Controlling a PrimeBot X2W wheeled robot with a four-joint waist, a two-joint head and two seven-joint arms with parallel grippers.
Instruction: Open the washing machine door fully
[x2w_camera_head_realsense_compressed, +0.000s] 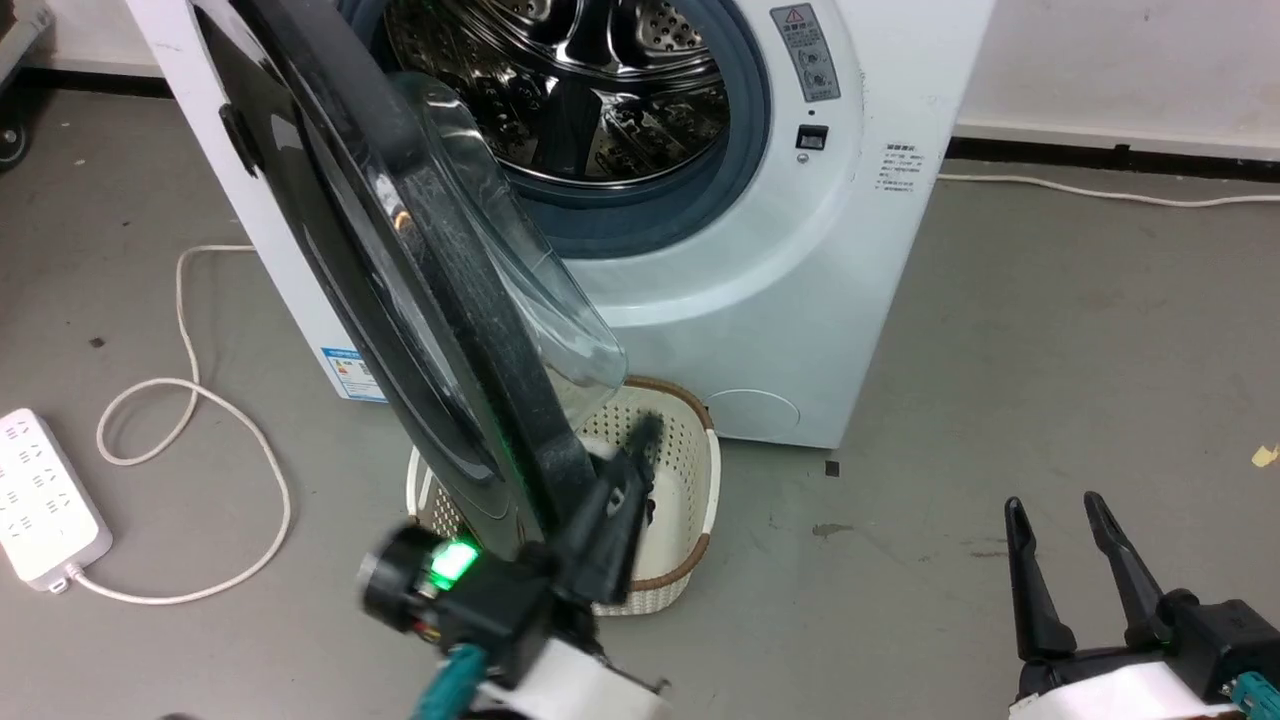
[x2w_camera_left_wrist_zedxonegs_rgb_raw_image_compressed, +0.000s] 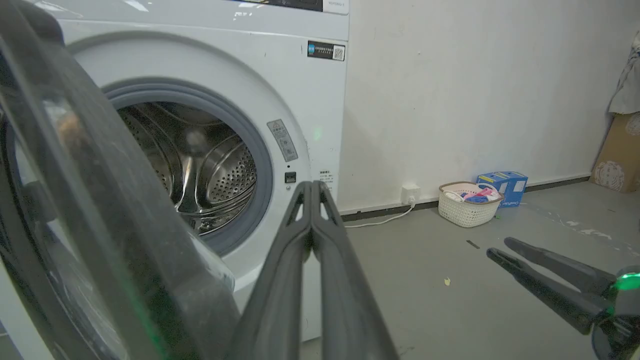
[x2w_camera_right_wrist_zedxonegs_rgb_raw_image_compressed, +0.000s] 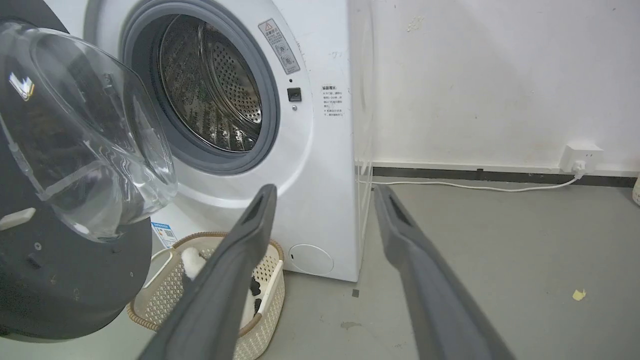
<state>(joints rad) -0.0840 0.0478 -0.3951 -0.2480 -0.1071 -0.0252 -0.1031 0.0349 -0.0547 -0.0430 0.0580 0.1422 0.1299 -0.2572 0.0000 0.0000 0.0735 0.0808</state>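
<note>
Left tool (x2w_camera_left_wrist_zedxonegs_rgb_raw_image_compressed: 312, 186), fingers together, beside door (x2w_camera_left_wrist_zedxonegs_rgb_raw_image_compressed: 100, 210)

Your left gripper (x2w_camera_left_wrist_zedxonegs_rgb_raw_image_compressed: 313, 188) had two long, matte dark-grey fingers (x2w_camera_left_wrist_zedxonegs_rgb_raw_image_compressed: 280, 280) tapering to slim tips, same as the right gripper (x2w_camera_head_realsense_compressed: 1054, 505). Behind each sat a chunky black wrist block (x2w_camera_head_realsense_compressed: 500, 610) with a glowing green light (x2w_camera_head_realsense_compressed: 452, 562), a teal cable (x2w_camera_head_realsense_compressed: 450, 685) and a white forearm shell (x2w_camera_head_realsense_compressed: 575, 690). The left one also had a round black knob (x2w_camera_head_realsense_compressed: 388, 590) on its side.

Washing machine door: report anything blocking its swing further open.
Nothing visible stands outside the washing machine door: a cord and power strip lie flat on the floor there. The basket sits below its lower edge; clearance unclear.
</note>
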